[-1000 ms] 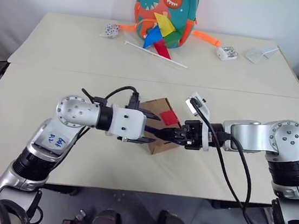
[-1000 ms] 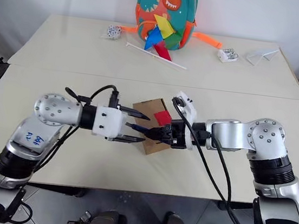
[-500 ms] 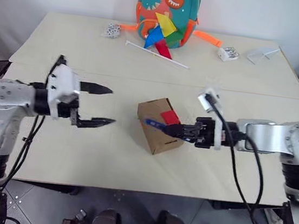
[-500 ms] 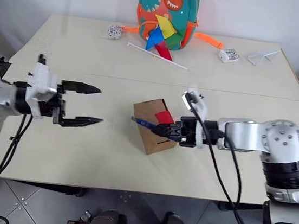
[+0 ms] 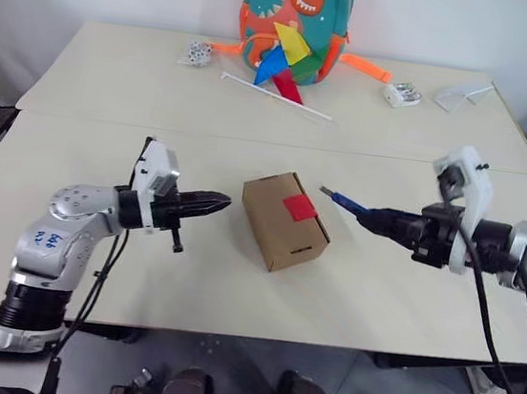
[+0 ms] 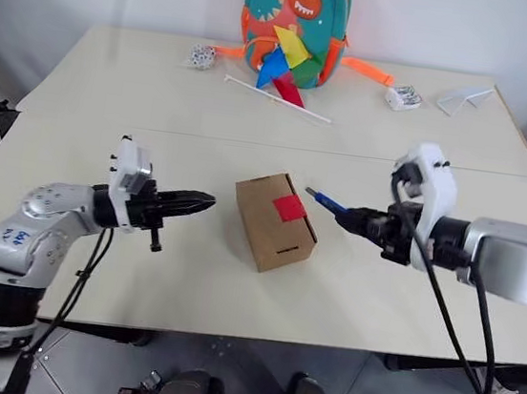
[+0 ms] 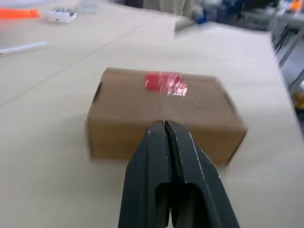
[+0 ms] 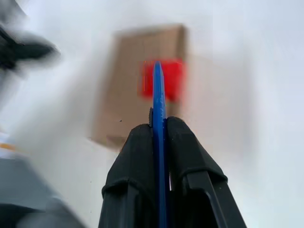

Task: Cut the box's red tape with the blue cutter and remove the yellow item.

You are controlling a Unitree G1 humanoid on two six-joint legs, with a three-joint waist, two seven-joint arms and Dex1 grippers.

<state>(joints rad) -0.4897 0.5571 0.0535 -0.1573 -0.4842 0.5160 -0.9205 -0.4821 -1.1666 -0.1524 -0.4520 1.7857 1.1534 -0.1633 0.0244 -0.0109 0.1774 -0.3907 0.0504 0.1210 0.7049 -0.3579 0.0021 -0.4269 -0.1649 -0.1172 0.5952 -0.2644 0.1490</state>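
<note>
Now your right gripper point(image 5: 369, 216) jaws clamp the blue cutter point(image 5: 340, 201), left gripper point(image 5: 217, 201) jaws are together; nothing steadies the box point(image 5: 284, 221), so cutting the red tape point(image 5: 298, 207) could push it away.

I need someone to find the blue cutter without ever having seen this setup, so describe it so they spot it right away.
Start at the near table, where a brown cardboard box with a red tape patch sits mid-table. Just right of it, the right end effector is shut on the blue cutter, its tip aimed at the box without touching. It is the one slim, dark blue, pen-shaped thing there.
</note>
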